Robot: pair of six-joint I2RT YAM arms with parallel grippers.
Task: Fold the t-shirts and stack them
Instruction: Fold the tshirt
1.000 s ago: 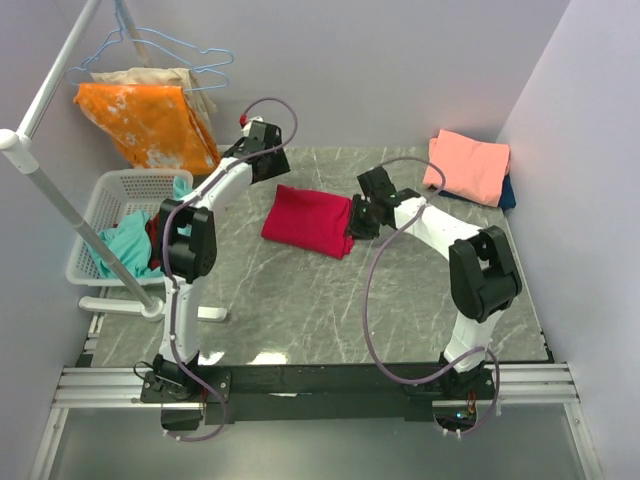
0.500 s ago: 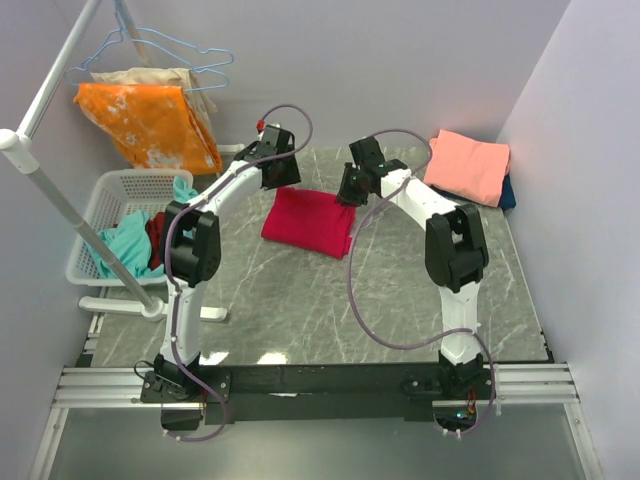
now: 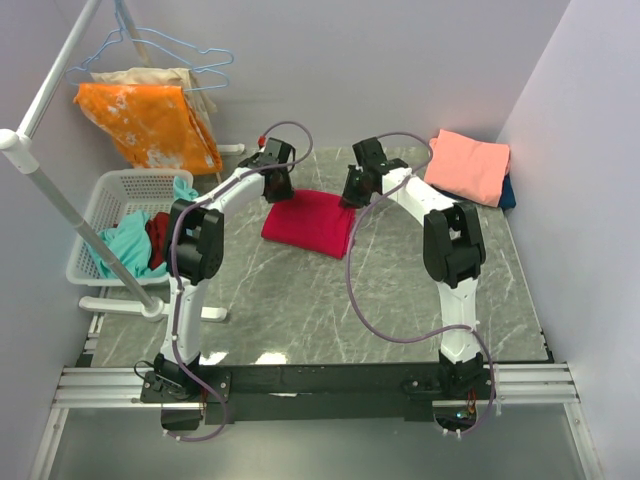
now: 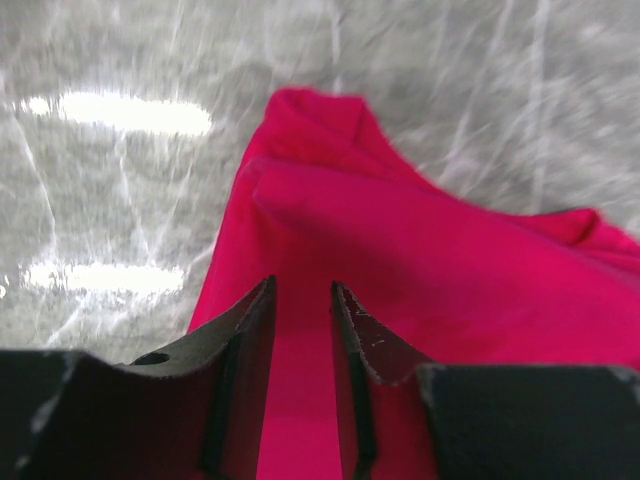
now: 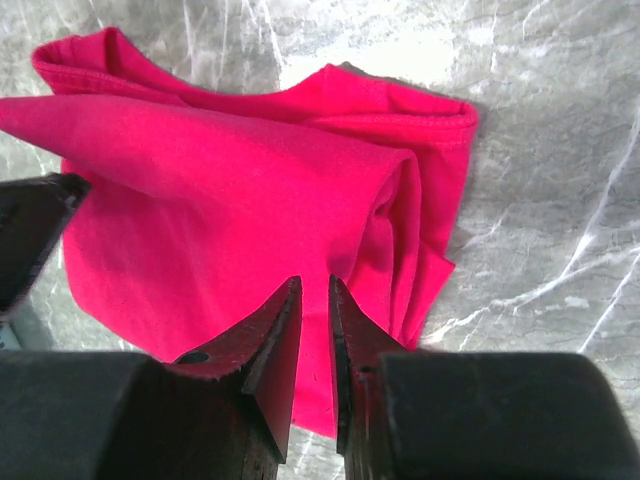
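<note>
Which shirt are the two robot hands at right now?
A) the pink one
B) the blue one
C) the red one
C: the left gripper and the right gripper both have the red shirt right under their tips, while the pink shirt lies apart in the far right corner.

Left hand [image 4: 303,292] hung over the crimson t-shirt [image 4: 450,270]. Two dark fingers [image 4: 245,345] stood a narrow gap apart, and red cloth filled the gap. Whether the cloth was pinched could not be told. The shirt lay in folded layers on the grey marbled surface [image 4: 120,220], a rounded fold running across it. Bright light patches showed on the surface left of the shirt.
</note>
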